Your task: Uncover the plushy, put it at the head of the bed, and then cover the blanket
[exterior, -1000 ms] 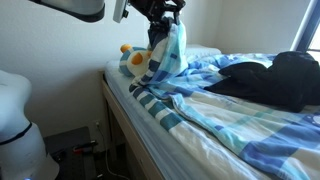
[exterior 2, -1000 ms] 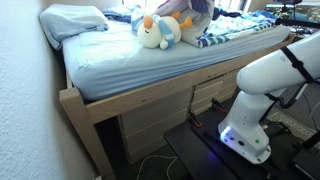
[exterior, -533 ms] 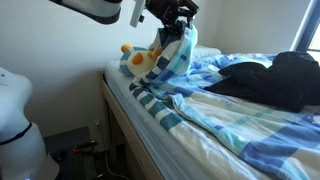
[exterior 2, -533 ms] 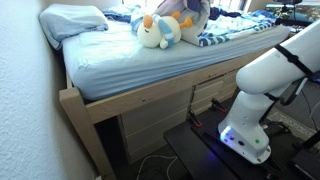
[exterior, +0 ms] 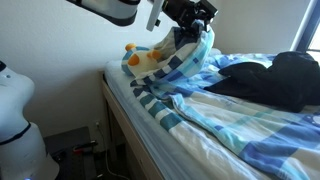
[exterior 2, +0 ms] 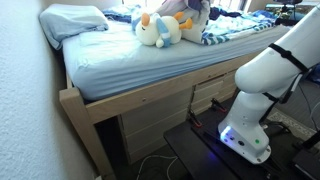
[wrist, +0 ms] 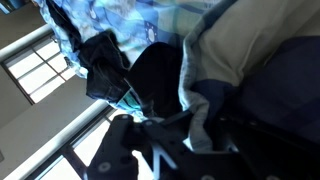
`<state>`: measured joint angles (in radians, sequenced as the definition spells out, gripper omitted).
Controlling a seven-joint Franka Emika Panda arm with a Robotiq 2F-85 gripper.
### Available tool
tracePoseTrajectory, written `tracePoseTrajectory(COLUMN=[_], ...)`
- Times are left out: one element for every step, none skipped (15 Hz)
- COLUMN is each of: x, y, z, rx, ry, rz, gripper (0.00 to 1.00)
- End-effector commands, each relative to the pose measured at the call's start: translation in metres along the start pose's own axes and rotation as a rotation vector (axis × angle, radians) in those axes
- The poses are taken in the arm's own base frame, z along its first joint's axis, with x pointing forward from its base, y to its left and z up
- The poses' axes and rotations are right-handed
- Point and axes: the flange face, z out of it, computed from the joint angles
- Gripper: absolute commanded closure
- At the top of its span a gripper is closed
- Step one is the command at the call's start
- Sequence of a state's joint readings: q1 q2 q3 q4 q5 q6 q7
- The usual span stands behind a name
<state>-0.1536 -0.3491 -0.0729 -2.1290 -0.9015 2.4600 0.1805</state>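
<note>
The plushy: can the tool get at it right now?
Probably not yet. The tool is shut on the lifted blanket, so it must let go first. The plushy itself lies mostly uncovered close by.

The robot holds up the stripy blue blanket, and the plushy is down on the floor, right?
Not the floor: the plushy lies on the bed, as both exterior views show. The end effector does hold up the stripy blue blanket.
</note>
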Motion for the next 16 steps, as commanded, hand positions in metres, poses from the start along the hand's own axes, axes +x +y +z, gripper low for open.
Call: tracePoseTrajectory(x=[0.017,0.021,0.024,0.027,0.03,0.032,0.032,0.033,0.031,0.027,0.024,0.019,0.013,0.007,0.0,-0.006], y=[0.035,0.043,0.05,0.057,0.065,0.071,0.078,0.084,0.091,0.097,0.103,0.109,0.114,0.119,0.124,0.128], z=[0.017,0.021,0.025,0.029,0.033,0.036,0.04,0.043,0.048,0.053,0.058,0.063,0.068,0.073,0.079,0.084], rx=[-0.069,-0.082,-0.098,-0.114,-0.135,-0.152,-0.167,-0.182,-0.196,-0.209,-0.213,-0.222,-0.226,-0.233,-0.239,-0.242], ry=[0.002,0.0,-0.002,-0.005,-0.006,-0.01,-0.013,-0.017,-0.026,-0.038,-0.049,-0.063,-0.079,-0.092,-0.109,-0.124], rz=[0.076,0.09,0.095,0.101,0.106,0.108,0.113,0.12,0.124,0.128,0.132,0.139,0.145,0.151,0.157,0.164], gripper=[0.97,0.97,0.97,0.97,0.97,0.97,0.97,0.97,0.97,0.97,0.97,0.97,0.97,0.97,0.97,0.97])
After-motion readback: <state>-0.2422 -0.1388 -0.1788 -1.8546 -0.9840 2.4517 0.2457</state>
